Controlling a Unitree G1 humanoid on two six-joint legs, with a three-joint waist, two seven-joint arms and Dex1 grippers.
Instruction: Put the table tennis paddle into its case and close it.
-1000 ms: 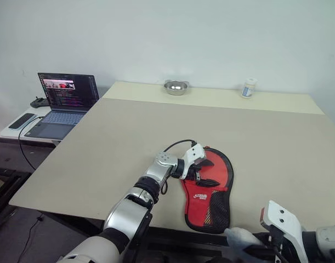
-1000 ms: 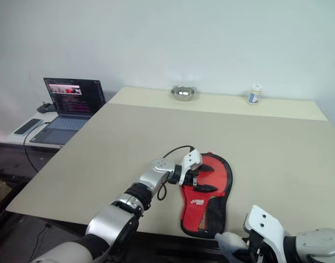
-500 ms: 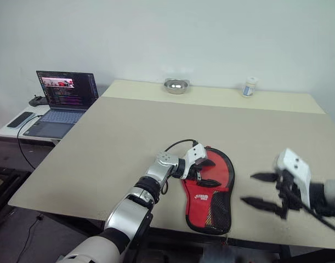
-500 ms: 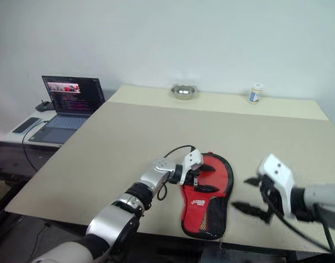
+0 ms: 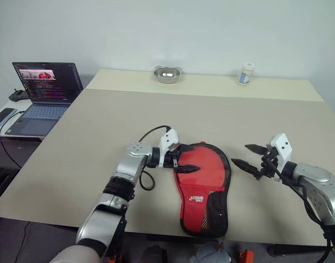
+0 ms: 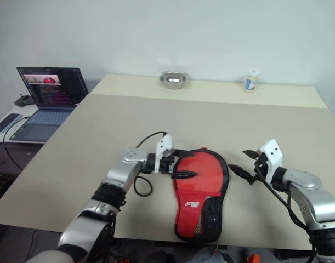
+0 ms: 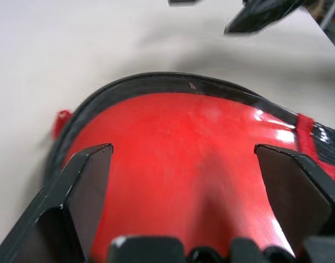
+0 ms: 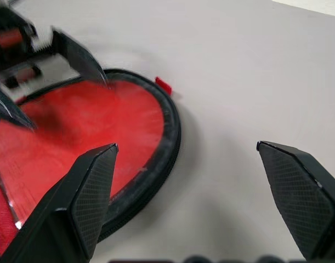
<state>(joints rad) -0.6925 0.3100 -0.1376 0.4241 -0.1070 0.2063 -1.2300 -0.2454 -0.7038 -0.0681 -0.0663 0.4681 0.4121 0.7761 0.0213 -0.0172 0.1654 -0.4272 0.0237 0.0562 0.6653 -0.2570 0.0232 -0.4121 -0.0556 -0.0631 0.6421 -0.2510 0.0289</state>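
We see the case [image 5: 203, 183] flat on the counter [image 5: 156, 126]; left hand [image 5: 185, 159] over it and right hand [image 5: 245, 155] beside it, both spread wide, holding nothing.

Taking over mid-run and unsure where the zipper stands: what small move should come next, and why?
Probably ease the right pincer in toward the case's round edge. Both pincers are open and hold nothing; the left pincer sits over the case's round end on the table, and a small red tab shows on the rim facing the right one.
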